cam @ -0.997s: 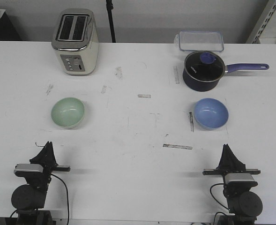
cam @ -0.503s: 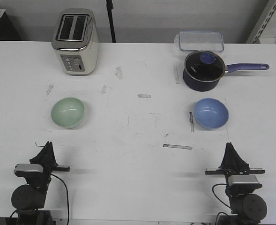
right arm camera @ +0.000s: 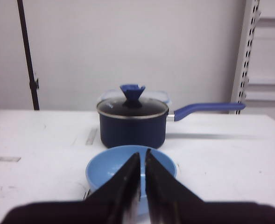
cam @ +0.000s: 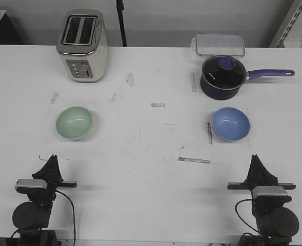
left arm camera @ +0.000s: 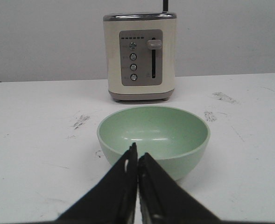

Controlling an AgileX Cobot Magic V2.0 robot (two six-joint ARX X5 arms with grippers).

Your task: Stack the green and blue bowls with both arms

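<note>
Green bowl and blue bowl upright, mouths up; both end effectors pressed together, empty.

The green bowl is smooth and glossy, with a soft highlight inside; the blue bowl has the same glazed sheen. The table is matt white, scuffed with grey marks and bits of worn tape. The toaster has a cream satin body and a brushed metal top. The saucepan is dark glossy enamel under a glass lid. The end effector fingers look matt black plastic.
</note>
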